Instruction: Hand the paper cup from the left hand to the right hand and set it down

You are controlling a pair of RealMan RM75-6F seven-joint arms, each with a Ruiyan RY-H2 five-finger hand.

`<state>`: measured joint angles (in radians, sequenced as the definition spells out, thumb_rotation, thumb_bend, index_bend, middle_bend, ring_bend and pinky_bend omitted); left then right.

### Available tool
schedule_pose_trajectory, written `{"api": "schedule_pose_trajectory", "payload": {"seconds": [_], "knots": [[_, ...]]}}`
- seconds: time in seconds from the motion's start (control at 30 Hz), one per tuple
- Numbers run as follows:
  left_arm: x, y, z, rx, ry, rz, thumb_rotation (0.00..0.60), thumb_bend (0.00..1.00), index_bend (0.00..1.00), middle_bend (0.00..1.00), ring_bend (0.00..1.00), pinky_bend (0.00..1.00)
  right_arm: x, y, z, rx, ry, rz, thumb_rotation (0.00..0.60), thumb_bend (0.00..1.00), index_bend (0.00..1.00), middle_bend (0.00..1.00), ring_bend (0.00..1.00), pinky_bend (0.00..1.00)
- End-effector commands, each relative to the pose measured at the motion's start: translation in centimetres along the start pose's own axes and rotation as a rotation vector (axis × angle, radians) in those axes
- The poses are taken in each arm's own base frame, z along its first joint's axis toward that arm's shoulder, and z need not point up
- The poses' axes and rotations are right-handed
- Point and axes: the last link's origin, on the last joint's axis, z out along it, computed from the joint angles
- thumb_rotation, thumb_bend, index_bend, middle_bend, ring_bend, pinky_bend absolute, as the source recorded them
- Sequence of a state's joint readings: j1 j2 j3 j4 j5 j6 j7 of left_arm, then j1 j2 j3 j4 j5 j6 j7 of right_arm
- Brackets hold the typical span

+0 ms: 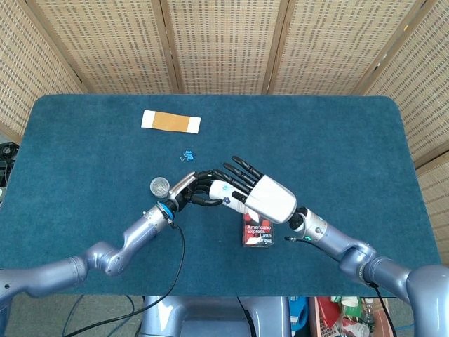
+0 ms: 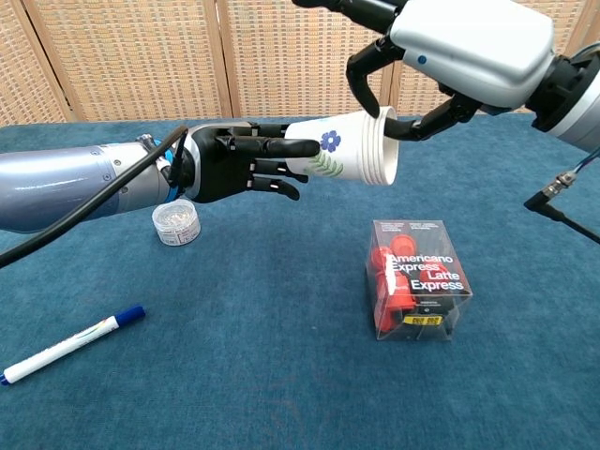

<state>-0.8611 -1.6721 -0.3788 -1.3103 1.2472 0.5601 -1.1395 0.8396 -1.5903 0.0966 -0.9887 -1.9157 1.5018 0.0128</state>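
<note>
A white paper cup (image 2: pixel 342 155) with a blue flower print lies sideways in the air above the blue table (image 1: pixel 337 140), its mouth facing right. My left hand (image 2: pixel 230 167) grips the cup's base end with dark fingers wrapped around it. From above right, my right hand (image 2: pixel 459 47) reaches over the mouth and pinches the rim between a curled finger and the thumb, while its other fingers stay spread. In the head view the right hand (image 1: pixel 263 195) covers only the cup's rim end, and the left hand (image 1: pixel 193 188) meets it from the left.
A clear box of red capsules (image 2: pixel 415 279) stands on the table right below the cup's mouth. A small round lidded container (image 2: pixel 176 222) sits under the left wrist. A marker (image 2: pixel 70 345) lies near left. A tan strip (image 1: pixel 171 121) and blue clip (image 1: pixel 187 156) lie further back.
</note>
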Motion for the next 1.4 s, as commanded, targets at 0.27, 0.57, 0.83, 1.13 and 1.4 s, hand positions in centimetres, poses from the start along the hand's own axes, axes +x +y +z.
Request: {"api": "schedule_pose_trajectory", "payload": {"seconds": [0.27,0.57,0.83,1.13,1.4], "knots": [[3.7,0.0,-1.2,-0.001,0.086,0.022,0.6,0.2,0.51,0.44,0.5,0.51,1.4,2.1,-2.9,-0.03,0.019,-0.044,0.6,0.52,0.7,0.07,0.0,0.03],[12.0,1.5,-6.6,-0.033,0.25,0.412,0.6,0.2,0.51,0.44,0.5,0.51,2.5,5.7,-7.5,-0.108,-0.102,-0.152,0.6,0.52,0.7,0.08,0.0,0.03],[18.4,2.6,-13.0,0.018,0.425,0.889,0.6,0.2,0.51,0.44,0.5,0.51,1.8,7.9,-10.1,-0.21,-0.336,-0.252,0.6,0.52,0.7,0.07,0.0,0.03],[22.1,0.5,-18.0,0.259,0.499,1.322,0.6,0.2,0.51,0.44,0.5,0.51,-0.7,6.8,-10.7,-0.281,-0.476,-0.234,0.6,0.52,0.7,0.08,0.0,0.03],[23.1,-1.9,-18.9,0.373,0.517,1.468,0.6,0.2,0.51,0.44,0.5,0.51,-2.9,5.4,-11.3,-0.307,-0.507,-0.208,0.6,0.52,0.7,0.08,0.0,0.03]]}}
